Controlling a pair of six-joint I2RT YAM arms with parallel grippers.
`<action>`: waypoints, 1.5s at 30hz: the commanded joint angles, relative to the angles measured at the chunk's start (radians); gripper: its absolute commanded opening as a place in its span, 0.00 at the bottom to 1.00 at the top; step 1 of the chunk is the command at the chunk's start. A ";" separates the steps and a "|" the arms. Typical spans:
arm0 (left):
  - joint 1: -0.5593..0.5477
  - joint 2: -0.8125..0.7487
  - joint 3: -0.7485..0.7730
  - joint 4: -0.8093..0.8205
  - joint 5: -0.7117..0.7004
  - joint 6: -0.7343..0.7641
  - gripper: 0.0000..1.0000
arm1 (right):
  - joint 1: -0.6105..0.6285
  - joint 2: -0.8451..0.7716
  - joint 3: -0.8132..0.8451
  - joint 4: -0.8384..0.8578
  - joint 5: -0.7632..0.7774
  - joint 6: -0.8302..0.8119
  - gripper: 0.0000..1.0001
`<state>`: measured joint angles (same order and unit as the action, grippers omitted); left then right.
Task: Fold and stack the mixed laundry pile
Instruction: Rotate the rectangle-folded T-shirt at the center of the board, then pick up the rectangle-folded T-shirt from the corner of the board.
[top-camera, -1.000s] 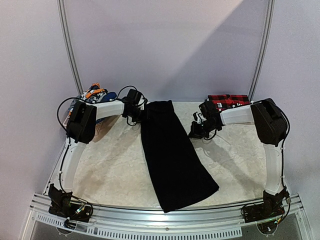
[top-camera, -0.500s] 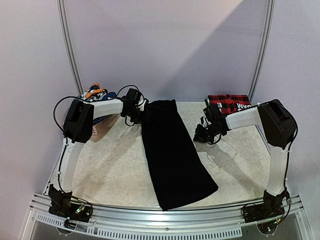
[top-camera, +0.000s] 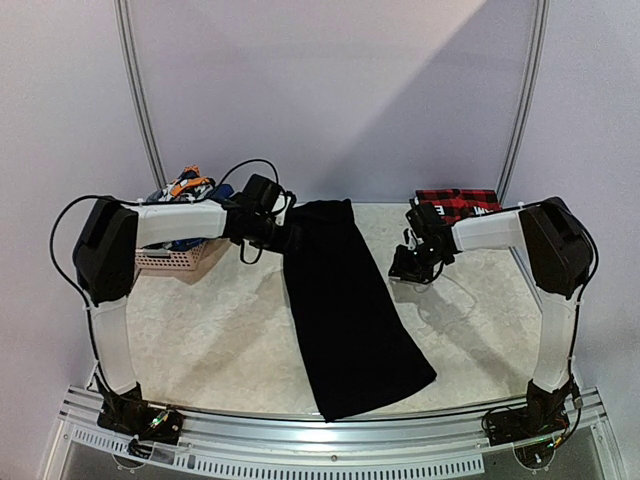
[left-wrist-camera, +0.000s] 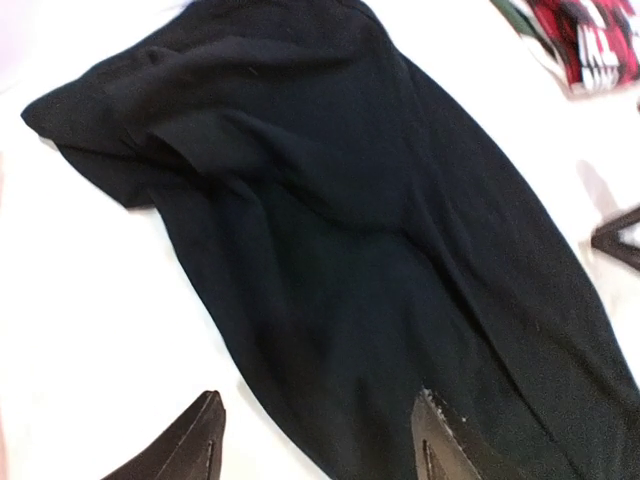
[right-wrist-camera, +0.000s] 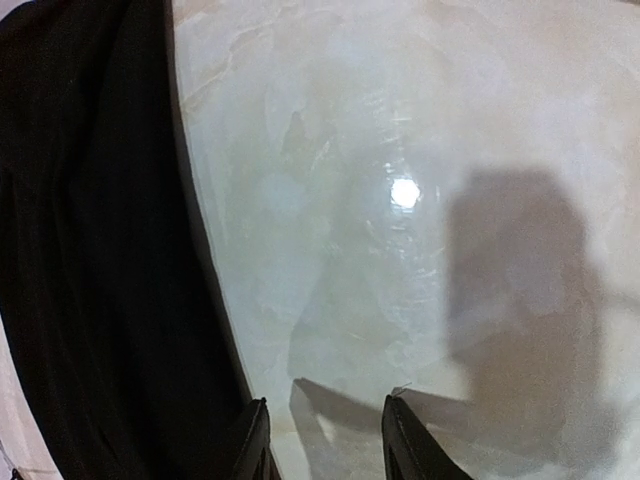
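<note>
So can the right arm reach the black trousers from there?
Probably yes. The right gripper is open just beside the edge of the trousers, with only table surface between them.

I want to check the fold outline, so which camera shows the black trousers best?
The top external view: the black trousers lie there almost whole, from far end to near end. The left wrist view shows only a wrinkled part up close; the right wrist view catches just parts of both long edges.
</note>
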<state>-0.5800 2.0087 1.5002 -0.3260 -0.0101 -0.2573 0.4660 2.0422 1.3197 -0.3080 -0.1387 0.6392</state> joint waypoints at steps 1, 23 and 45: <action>-0.074 -0.089 -0.087 -0.005 -0.105 0.022 0.66 | -0.003 -0.078 -0.002 -0.059 0.073 -0.038 0.42; -0.539 -0.398 -0.424 -0.150 -0.220 0.050 0.64 | 0.028 -0.564 -0.441 -0.089 0.051 0.013 0.80; -0.706 -0.267 -0.488 -0.066 -0.097 0.119 0.59 | 0.047 -0.688 -0.584 -0.199 -0.071 -0.054 0.82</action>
<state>-1.2716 1.7157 1.0248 -0.4042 -0.1589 -0.1680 0.5049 1.3682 0.7551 -0.4789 -0.1806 0.6010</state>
